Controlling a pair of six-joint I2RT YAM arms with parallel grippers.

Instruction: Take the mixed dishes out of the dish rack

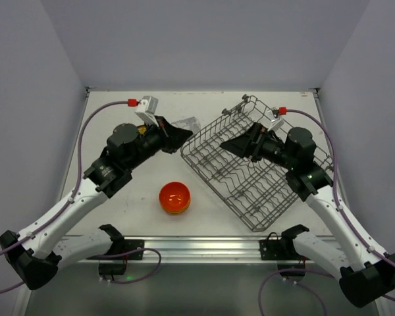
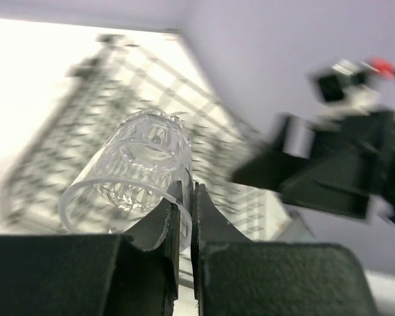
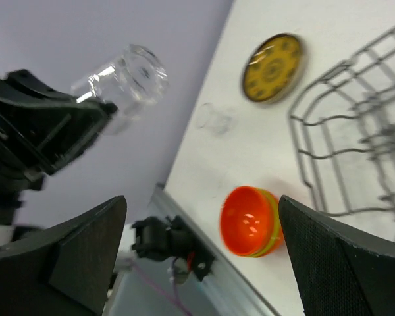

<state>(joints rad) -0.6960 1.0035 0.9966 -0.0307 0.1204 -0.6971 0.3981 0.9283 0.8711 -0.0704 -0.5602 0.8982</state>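
My left gripper (image 2: pixel 187 197) is shut on the rim of a small clear glass (image 2: pixel 135 171), held in the air to the left of the dish rack (image 1: pixel 257 164). In the top view the same glass (image 1: pixel 186 123) shows just past the left fingertips. The right wrist view catches this glass (image 3: pixel 135 79) up high. My right gripper (image 1: pixel 234 145) hangs open over the rack's left end, nothing between its fingers (image 3: pixel 342 257). On the table stands a stack of bowls (image 1: pixel 174 197), orange on top with a yellow-green rim showing (image 3: pixel 250 220). A yellow patterned plate (image 3: pixel 273 68) lies flat.
Another clear glass (image 3: pixel 214 118) rests on the table between the plate and the table's left edge. The grey wire rack lies at an angle across the right half of the table. The left arm's body (image 1: pixel 128 151) covers most of the plate in the top view.
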